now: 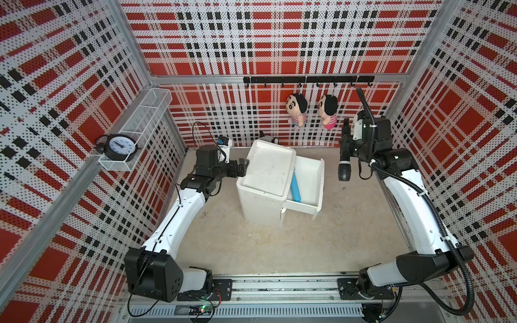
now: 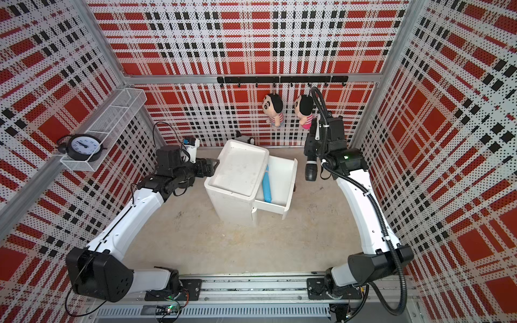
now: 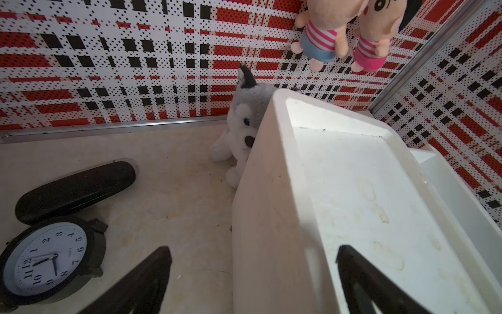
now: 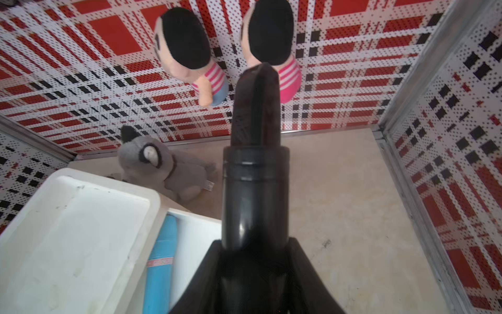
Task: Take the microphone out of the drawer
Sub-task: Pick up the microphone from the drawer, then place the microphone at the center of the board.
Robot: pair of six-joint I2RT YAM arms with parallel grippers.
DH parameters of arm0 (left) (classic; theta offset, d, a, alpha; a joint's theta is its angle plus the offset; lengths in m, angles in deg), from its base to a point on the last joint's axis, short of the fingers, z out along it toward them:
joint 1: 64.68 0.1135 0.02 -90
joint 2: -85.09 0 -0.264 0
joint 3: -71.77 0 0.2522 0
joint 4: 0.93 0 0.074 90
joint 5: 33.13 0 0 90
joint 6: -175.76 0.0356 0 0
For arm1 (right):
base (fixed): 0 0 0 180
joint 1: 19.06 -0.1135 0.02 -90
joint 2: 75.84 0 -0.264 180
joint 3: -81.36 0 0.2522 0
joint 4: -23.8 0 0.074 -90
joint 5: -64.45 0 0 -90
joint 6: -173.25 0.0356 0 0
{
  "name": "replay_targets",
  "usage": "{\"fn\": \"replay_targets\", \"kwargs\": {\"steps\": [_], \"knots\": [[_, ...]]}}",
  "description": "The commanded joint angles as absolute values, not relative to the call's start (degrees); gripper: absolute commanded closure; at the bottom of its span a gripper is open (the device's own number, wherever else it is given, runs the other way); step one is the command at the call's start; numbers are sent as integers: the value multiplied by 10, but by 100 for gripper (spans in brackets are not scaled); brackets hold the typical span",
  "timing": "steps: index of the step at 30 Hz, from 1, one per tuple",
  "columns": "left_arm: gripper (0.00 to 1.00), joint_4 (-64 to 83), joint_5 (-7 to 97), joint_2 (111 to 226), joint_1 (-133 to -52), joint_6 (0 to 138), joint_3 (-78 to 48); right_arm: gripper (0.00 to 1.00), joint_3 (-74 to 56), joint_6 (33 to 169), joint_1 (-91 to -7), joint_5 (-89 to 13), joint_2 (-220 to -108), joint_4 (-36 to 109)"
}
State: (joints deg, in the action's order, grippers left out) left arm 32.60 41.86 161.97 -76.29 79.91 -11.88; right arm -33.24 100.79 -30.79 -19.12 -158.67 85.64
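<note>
Microphone (image 1: pixel 343 167) hangs clear of the open drawer (image 1: pixel 303 208), clamped in the right gripper (image 4: pixel 254 244) above the table (image 1: pixel 349 223), while the left gripper (image 3: pixel 254 249) stands with jaws open astride the cabinet (image 3: pixel 260 217) rim; a slack hold on its smooth barrel could let it slip and fall.

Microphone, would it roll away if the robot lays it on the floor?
Probably: the microphone looks round and smooth. Its wider head might make it curve, not roll straight. It seems stiff, sticking straight out of the right hand.
</note>
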Motion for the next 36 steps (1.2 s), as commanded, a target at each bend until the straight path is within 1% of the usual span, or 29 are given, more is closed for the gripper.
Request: {"fn": "replay_targets", "kwargs": {"steps": [1, 8, 14, 24, 30, 36], "knots": [[2, 314, 418, 1604, -784, 813, -143, 100, -281, 987, -274, -229, -1571, 849], [2, 333, 444, 1613, -834, 829, -165, 100, -134, 970, -207, -248, -1559, 788], [2, 345, 467, 1618, -857, 835, -168, 100, -47, 945, -164, -279, -1600, 720], [2, 347, 488, 1610, -873, 843, -155, 100, 12, 876, -162, -242, -1717, 631], [2, 347, 488, 1609, -877, 845, -149, 100, 11, 843, -145, -252, -1777, 602], [2, 346, 492, 1604, -878, 848, -145, 98, 3, 826, -144, -235, -1827, 597]]}}
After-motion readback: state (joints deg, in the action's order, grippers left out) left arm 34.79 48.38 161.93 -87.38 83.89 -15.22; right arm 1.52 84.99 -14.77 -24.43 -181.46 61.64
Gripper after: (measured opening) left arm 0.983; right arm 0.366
